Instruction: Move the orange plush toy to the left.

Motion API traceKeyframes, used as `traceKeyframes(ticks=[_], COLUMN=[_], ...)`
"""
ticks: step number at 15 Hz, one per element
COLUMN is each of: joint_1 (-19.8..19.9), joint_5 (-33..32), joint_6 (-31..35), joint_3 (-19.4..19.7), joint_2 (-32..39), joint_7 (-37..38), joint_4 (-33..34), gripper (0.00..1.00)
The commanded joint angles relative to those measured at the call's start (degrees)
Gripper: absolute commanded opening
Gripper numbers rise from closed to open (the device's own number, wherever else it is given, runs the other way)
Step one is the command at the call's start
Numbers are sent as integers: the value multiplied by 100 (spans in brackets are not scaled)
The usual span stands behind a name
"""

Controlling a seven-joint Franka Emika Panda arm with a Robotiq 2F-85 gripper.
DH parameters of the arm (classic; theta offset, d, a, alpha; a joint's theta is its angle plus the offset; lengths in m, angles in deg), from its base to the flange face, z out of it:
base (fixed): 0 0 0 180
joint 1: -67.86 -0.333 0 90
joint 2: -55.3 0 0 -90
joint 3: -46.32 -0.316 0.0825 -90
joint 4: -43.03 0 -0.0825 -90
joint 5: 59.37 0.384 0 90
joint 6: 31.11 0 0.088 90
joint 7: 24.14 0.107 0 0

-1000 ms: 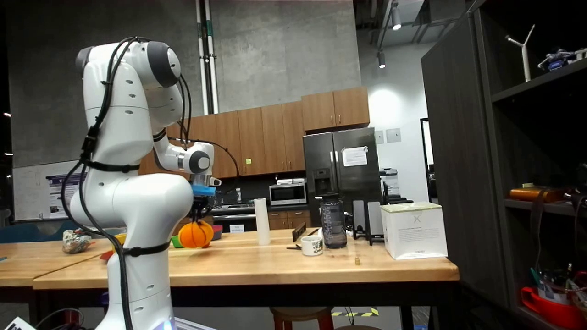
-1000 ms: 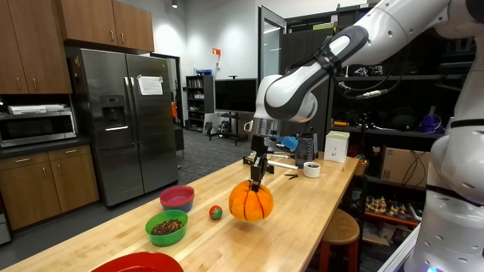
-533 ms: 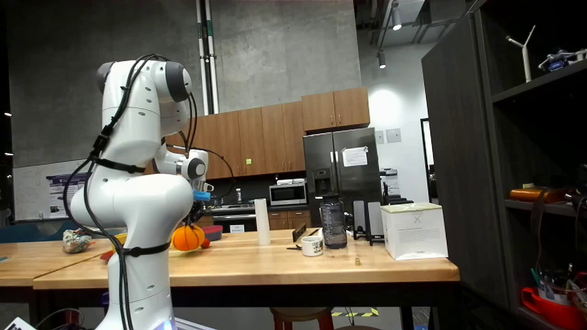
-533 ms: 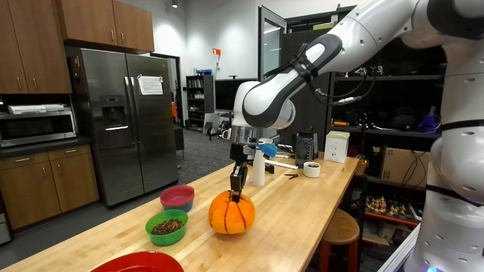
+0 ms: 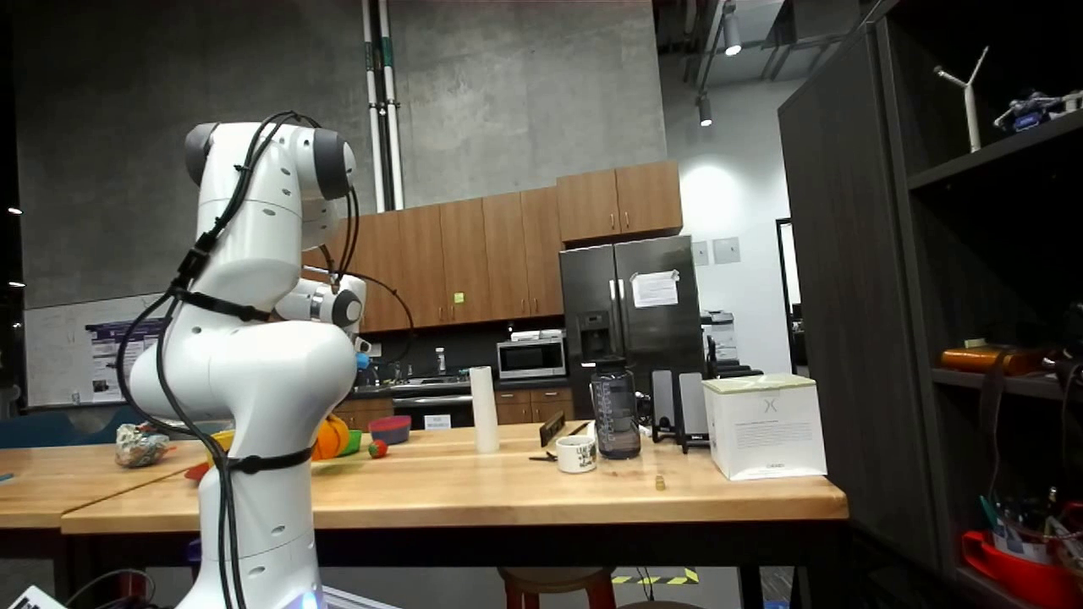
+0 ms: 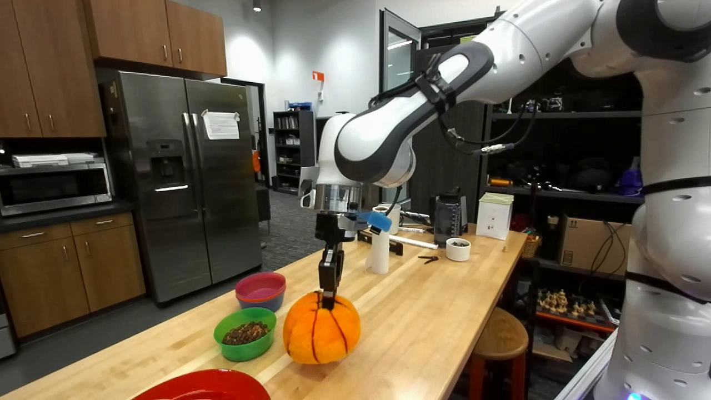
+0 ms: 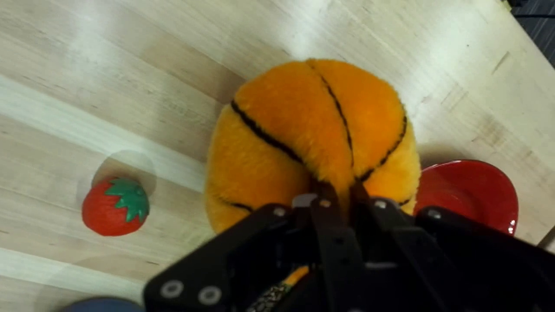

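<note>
The orange plush toy (image 6: 322,336) is a round, pumpkin-like ball with dark seam lines. My gripper (image 6: 329,301) points down and is shut on the top of the toy. In the wrist view the gripper (image 7: 342,190) pinches a fold of the orange plush toy (image 7: 299,117) between its fingers. The toy is at or just above the wooden table; I cannot tell whether it touches. In an exterior view the orange plush toy (image 5: 330,438) is partly hidden behind the arm's lower part, and the gripper's fingers are hidden there.
A green bowl (image 6: 247,351) with brown bits and a red dish (image 6: 200,386) are close left of the toy. Stacked bowls (image 6: 260,300) stand behind. A toy strawberry (image 7: 115,210) lies near. A white roll (image 6: 380,253) and a mug (image 6: 457,251) stand farther along the table.
My gripper has carried the orange toy toward the green bowl and red dish, and lower. In an exterior view the toy has slid left, partly behind the arm. The grip has stayed shut.
</note>
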Motion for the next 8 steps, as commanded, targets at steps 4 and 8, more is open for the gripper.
traceKeyframes(ticks=[4, 8], joint_1=[-63, -108], joint_5=[-114, -198], joint_6=[-523, -487], joint_3=[-195, -247], joint_2=[136, 207], joint_7=[-156, -217], joint_4=[382, 436], gripper=[2, 2])
